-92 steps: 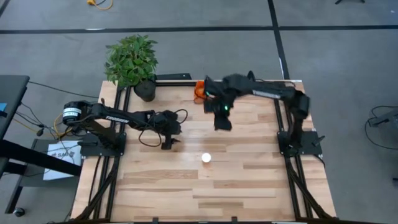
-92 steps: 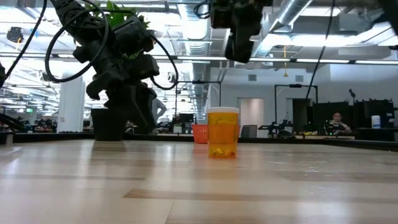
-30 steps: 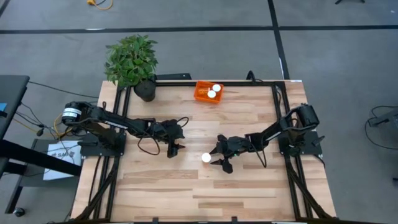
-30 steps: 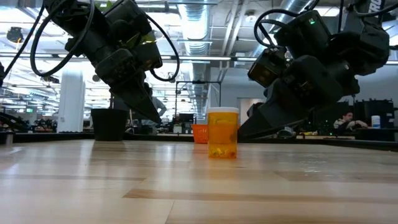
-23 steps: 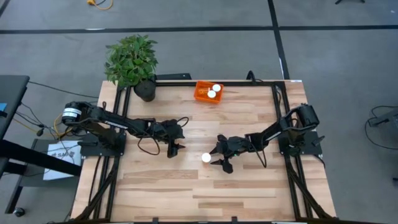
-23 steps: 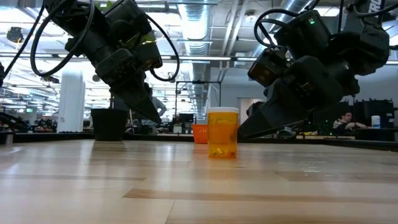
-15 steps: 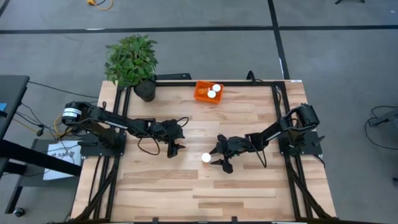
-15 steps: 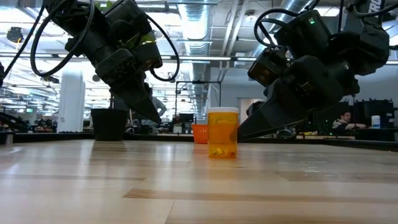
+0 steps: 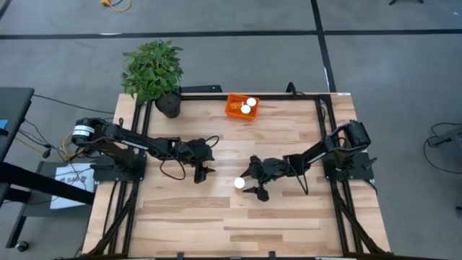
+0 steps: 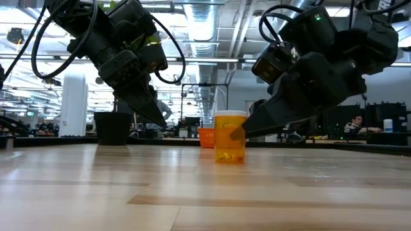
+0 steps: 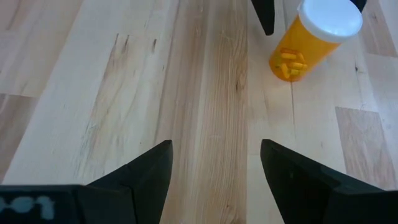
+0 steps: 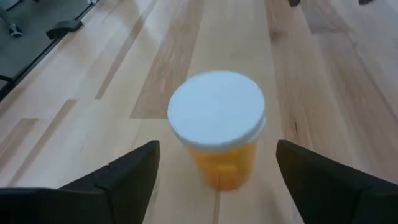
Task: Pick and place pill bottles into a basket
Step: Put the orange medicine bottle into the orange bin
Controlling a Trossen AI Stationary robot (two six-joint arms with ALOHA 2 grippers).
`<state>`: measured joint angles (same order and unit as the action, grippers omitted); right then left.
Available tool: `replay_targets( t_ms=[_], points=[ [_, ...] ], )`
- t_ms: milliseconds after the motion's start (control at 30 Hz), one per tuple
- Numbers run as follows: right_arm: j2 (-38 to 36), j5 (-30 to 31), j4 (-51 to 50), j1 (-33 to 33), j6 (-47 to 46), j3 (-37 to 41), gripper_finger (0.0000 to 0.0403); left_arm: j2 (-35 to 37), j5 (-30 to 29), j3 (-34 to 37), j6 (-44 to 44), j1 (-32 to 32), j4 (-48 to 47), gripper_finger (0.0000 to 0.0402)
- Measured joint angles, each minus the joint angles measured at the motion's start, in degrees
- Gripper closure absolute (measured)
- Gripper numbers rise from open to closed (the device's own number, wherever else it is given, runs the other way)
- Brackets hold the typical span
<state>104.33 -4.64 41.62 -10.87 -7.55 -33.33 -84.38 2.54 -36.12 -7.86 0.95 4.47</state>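
One pill bottle (image 9: 239, 183) upright near the middle of the wooden bench (image 9: 216, 224): amber body, white cap, small yellow pills visible at the bottom through the plastic. Standing alone, nothing touching it.

Right pincer (image 9: 252, 183) low over the bench just beside that bottle, fingers spread wide, one on each side of it, neither in contact. From the right wrist, white cap (image 12: 216, 116) centered between the two dark fingers (image 12: 124, 174) with clear gaps on both sides. In the low view, right pincer (image 10: 247, 131) angled down, its tip reaching the bottle (image 10: 230, 137) from the right.

Left pincer (image 9: 201, 173) close to the bench, near the bottle on the opposite side but apart from it, open and holding nothing. From the left wrist, two dark fingers (image 11: 144, 174) parted over bare wood, the bottle (image 11: 314, 37) farther ahead and one finger of the other arm beside it.

Orange basket (image 9: 234, 109) at the far edge of the bench, well apart from both arms, with two white-capped bottles (image 9: 248, 106) inside, touching or nearly touching each other. In the low view, a bit of the basket (image 10: 206, 137) just visible behind the lone bottle.

Potted plant (image 9: 153, 71) at the far left corner of the bench, to the left of the basket.
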Motion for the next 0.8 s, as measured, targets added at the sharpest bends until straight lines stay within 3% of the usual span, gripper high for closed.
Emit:
replay_targets(
  t_ms=[267, 800],
  points=[
    [-0.02, -1.42, -2.45, 0.26, 3.98, -3.13, 0.0075, 0.00, 0.01, 0.00, 0.00, 0.00, 0.03, 0.0168],
    [-0.02, -1.95, -5.64, 1.27, 5.02, -4.52, 0.0117, 0.00, 0.03, 0.00, -0.31, -0.04, 0.04, 0.0168]
  ],
)
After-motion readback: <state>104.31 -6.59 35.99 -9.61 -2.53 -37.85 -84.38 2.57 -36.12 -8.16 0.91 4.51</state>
